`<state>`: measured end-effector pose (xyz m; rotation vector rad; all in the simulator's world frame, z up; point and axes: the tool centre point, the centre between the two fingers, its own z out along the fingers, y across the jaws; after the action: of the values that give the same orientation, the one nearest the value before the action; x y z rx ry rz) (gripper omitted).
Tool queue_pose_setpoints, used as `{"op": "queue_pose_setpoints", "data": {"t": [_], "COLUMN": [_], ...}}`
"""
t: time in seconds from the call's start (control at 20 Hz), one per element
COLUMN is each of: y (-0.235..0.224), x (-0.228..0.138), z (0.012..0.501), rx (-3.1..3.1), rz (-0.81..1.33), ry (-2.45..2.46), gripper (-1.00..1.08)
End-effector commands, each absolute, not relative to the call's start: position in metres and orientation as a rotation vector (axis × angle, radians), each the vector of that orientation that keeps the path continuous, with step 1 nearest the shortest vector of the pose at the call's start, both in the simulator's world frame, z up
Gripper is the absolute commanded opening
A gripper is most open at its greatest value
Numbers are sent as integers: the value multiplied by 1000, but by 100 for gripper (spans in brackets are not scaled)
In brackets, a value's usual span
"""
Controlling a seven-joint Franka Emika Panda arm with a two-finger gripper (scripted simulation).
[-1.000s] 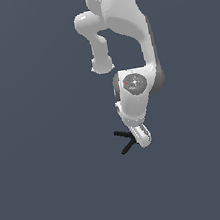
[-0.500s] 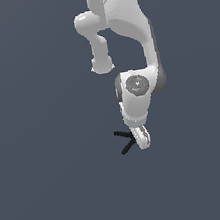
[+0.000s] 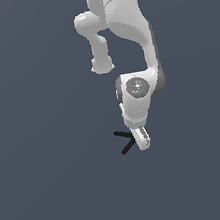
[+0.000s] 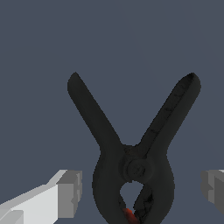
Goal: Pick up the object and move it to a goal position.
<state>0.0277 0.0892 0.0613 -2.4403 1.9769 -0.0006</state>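
our tool (image 4: 140, 192) hangs low with its jaws wide on either side of the black spring clamp (image 4: 131, 148), which lies on the grey worktop (image 3: 55, 192) unlifted, so we judge closing, lifting and carrying to goal all remain.

No readable text, label, brand, number or sign appears in either view. The round disc (image 3: 137, 87) on the arm's wrist joint, at mid-frame in the exterior view, carries only small coloured dots, not characters.
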Motion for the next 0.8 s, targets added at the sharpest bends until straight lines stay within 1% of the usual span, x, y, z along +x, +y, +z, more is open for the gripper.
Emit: {"op": "queue_pose_setpoints", "data": {"t": [0.0,0.25,0.5,0.55,0.75], "y": [89,89,89,89,89], "x": [27,26,28,28,28], "z": [51,26,19,19,19], "rx": [-2440,-2437,-2437,-2437,-2437], "rz": [1,1,1,1,1], "ry": [1979,1982,1982,1982,1982], "gripper": [100,100,100,-100,-100]}}
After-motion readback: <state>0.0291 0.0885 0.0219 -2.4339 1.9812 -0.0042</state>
